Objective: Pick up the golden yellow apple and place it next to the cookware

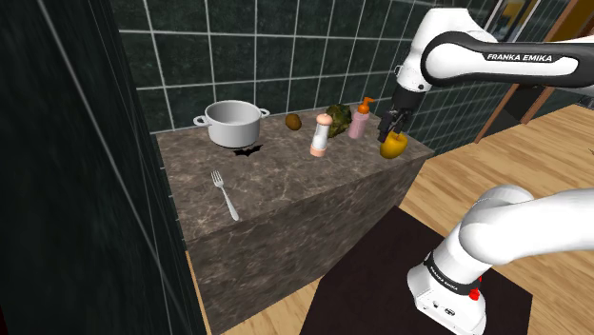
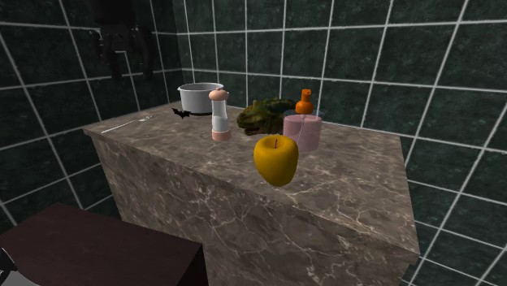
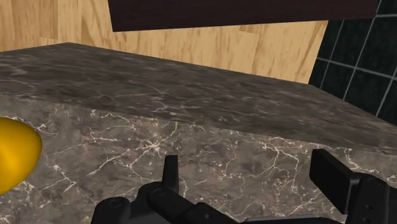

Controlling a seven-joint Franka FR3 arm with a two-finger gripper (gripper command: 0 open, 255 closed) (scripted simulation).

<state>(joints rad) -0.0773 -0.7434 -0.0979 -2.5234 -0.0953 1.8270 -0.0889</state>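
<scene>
The golden yellow apple (image 1: 392, 147) sits at the near right end of the marble counter (image 1: 286, 186), close to the corner; it also shows large in the second exterior view (image 2: 276, 159). The cookware, a light grey pot (image 1: 231, 124) with two handles, stands at the far end by the tiled wall (image 2: 200, 97). My black gripper (image 1: 393, 128) hangs higher than the apple and off to one side of it. In the wrist view the gripper (image 3: 251, 184) is open, and the apple (image 3: 16, 156) lies outside its fingers, beyond one fingertip (image 3: 168, 173).
Between apple and pot stand a pink bottle with an orange pump (image 1: 360, 119), a white shaker (image 1: 322, 134), a green leafy thing (image 1: 338, 112) and a brown fruit (image 1: 294, 122). A fork (image 1: 225, 193) lies toward the shoulder view's left. A small black object (image 1: 246, 149) lies by the pot.
</scene>
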